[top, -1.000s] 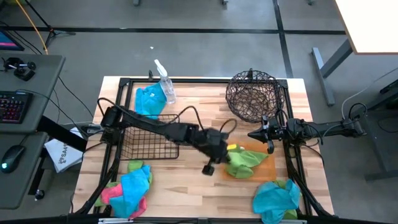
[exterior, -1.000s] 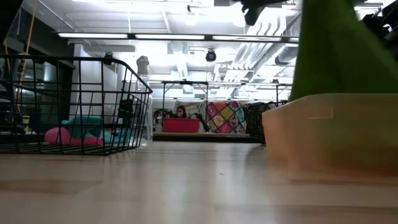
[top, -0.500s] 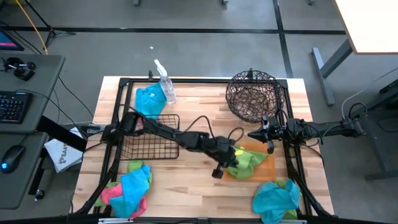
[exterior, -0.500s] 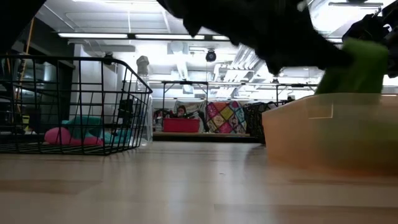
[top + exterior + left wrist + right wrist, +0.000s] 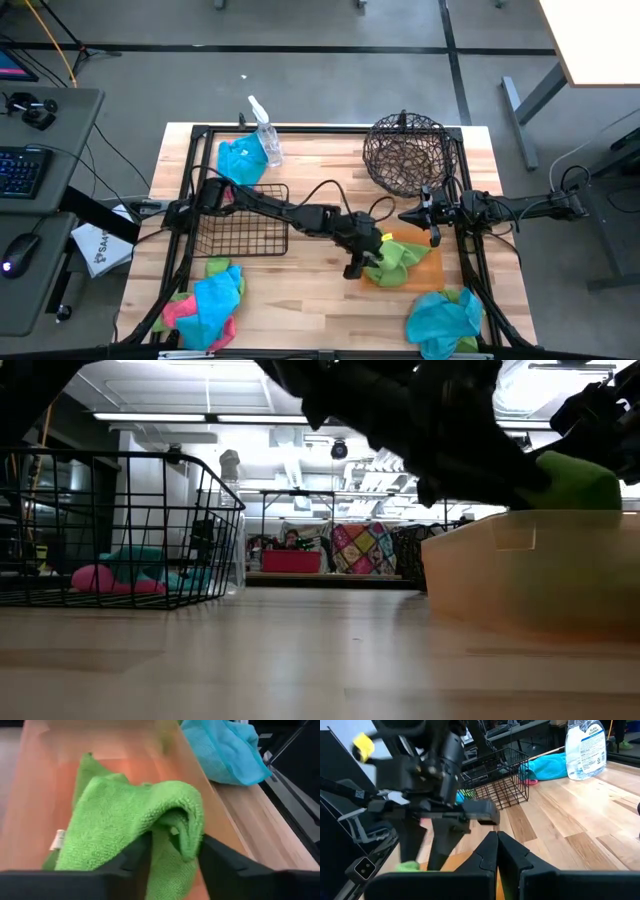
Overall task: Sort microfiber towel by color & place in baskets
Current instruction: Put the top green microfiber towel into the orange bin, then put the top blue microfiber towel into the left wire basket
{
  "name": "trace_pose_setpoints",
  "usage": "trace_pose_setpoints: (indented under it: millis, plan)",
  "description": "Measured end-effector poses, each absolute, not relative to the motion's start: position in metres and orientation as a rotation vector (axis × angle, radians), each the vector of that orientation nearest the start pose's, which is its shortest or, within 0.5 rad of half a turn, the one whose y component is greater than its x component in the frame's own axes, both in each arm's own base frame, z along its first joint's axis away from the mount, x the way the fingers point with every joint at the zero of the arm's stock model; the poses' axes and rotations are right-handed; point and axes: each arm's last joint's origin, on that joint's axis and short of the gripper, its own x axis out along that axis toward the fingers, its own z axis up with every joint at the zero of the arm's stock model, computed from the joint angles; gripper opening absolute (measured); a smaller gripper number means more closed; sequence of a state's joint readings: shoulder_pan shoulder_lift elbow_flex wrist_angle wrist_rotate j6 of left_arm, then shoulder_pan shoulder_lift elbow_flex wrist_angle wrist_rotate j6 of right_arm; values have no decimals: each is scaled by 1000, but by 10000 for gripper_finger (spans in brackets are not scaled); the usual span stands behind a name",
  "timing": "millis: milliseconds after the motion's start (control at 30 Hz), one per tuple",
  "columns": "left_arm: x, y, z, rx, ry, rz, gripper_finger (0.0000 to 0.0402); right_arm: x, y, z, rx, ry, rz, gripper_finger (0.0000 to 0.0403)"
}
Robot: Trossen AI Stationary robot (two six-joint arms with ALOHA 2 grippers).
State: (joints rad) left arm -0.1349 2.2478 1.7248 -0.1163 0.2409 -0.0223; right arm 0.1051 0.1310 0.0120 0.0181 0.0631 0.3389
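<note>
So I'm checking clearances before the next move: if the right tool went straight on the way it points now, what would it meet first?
Probably the left tool, which is shut on the green towel over the orange tray. The right tool points that way with its fingers shut, though depth is hard to judge.

Landmark: square wire-grid basket (image 5: 238, 218), left of table centre. Behind it, a towel (image 5: 238, 160) with a spray bottle (image 5: 266, 139) just beside, on the right. In front of it, near the table's front left corner, a heap of towels (image 5: 206, 302). Well to its right, at the back, the round woven-wire bowl basket (image 5: 405, 153). In front of that bowl, still right of the wire-grid basket, the flat tray (image 5: 427, 266), holding a towel (image 5: 392, 260). Left gripper (image 5: 368, 262) over that tray, on the side toward the wire-grid basket. Right gripper (image 5: 408, 215) between bowl and tray. In front of the tray, at the front right corner, another towel (image 5: 443, 320).
</note>
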Motion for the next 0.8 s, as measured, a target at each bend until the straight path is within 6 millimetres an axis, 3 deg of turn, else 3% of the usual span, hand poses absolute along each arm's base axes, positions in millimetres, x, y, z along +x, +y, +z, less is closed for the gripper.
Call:
trace_pose_setpoints:
  millis: [167,300,533,800]
  plan:
    - [504,-75,207,-51,672,-362,242,104,9,159,330,107,24,0]
    - [505,-66,221,-33,709,-369,277,104,9,159,330,107,24,0]
    - [498,-45,233,-111,820,-338,283,104,9,159,330,107,24,0]
    - [454,-10,307,-197,798,-307,283,104,9,159,330,105,24,0]
